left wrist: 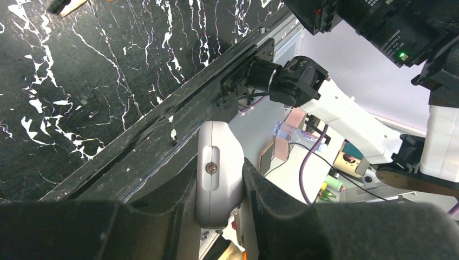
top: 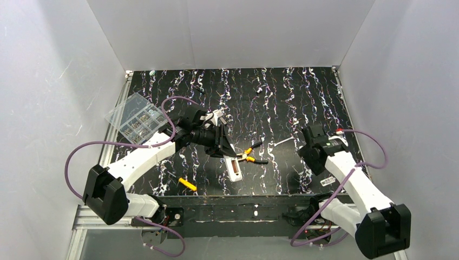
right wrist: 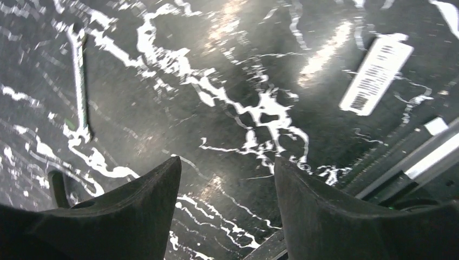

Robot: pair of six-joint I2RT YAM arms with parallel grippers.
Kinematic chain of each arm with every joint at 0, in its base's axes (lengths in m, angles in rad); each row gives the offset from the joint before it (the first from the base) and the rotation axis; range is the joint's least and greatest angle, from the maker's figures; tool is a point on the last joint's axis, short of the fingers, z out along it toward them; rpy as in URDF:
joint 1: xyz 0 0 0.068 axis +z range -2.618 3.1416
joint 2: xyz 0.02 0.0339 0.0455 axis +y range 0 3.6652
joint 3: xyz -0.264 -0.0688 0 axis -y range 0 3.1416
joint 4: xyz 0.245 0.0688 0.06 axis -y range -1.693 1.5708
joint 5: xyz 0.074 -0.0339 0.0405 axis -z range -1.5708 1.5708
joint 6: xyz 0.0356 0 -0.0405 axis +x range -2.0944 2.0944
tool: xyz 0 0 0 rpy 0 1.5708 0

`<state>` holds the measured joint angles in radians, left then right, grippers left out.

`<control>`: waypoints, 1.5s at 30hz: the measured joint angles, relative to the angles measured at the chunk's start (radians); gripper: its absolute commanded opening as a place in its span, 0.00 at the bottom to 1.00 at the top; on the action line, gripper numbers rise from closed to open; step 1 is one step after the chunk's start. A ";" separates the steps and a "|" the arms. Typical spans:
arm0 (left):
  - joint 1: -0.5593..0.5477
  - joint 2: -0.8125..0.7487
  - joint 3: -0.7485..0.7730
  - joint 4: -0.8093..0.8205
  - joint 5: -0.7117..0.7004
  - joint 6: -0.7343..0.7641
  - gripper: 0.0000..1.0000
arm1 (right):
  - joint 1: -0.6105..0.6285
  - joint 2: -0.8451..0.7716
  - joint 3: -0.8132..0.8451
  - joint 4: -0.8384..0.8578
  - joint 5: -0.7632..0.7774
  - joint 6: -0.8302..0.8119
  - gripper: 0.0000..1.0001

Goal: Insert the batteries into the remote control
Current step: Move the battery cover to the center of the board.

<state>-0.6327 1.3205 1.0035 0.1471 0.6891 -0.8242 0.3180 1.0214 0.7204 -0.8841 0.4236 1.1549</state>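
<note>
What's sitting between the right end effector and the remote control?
The top external view shows yellow-and-black pliers lying between the right end effector and the remote control, close beside the remote. A small wrench lies just off that line.

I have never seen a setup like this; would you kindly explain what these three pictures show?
Two robot arms are bolted at the near edge of a black table. The wide picture looks down from above and behind them; the other two come from wrist cameras. The left gripper is shut on the white remote. The right gripper is open and empty. On the table lie pliers, a yellow-handled tool and a clear box. I cannot pick out the batteries.
</note>
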 measured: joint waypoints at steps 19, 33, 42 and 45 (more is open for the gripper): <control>-0.035 0.103 0.108 -0.019 0.050 -0.017 0.00 | -0.315 -0.005 -0.036 -0.180 0.122 0.146 0.80; -0.059 0.131 0.130 -0.028 0.068 -0.017 0.00 | -0.480 0.001 -0.064 -0.119 0.098 0.012 0.79; -0.063 0.132 0.137 -0.033 0.071 -0.017 0.00 | -0.517 -0.019 -0.143 0.029 0.027 -0.112 0.78; -0.063 0.132 0.137 -0.034 0.072 -0.016 0.00 | -0.524 -0.006 -0.150 0.060 0.005 -0.122 0.77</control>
<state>-0.6960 1.4521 1.1400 0.1135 0.7616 -0.8406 -0.2058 1.0149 0.5701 -0.8238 0.4282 1.0325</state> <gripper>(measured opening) 0.252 0.784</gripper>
